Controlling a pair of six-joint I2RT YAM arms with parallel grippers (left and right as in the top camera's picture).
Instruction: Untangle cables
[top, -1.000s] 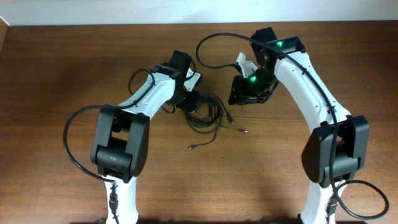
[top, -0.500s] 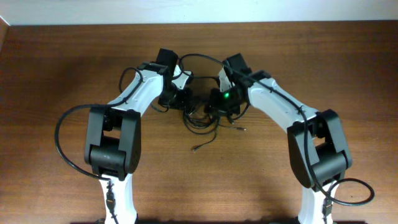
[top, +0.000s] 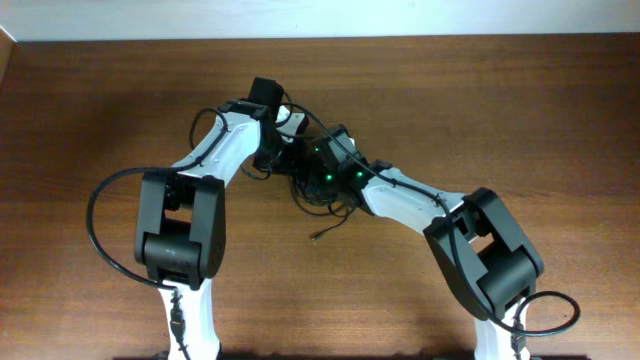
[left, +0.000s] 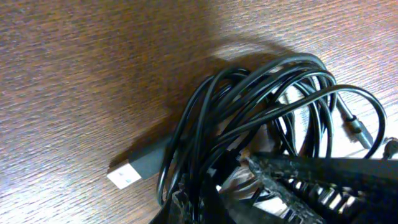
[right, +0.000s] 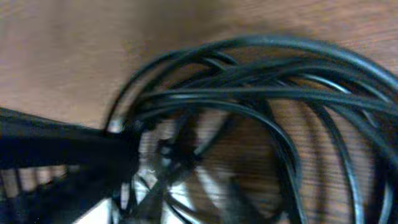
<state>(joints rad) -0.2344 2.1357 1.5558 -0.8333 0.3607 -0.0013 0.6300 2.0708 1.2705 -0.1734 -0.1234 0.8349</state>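
The cables lie as a small black tangled bundle at the middle of the wooden table, with one loose plug end trailing toward the front. My left gripper sits on the bundle's left rear edge. In the left wrist view its jaws close around several strands of the cables, next to a silver-tipped USB plug. My right gripper is down over the bundle, right beside the left one. The right wrist view is blurred and shows cable loops close up. Its own fingers show dark at the left edge.
The brown wooden table stretches to both sides. Thick black arm cables loop by the left base and the right base. A pale wall strip runs along the far edge.
My right arm has swung left from the far right and come down onto the bundle beside the left gripper. The left gripper has barely moved on the bundle.
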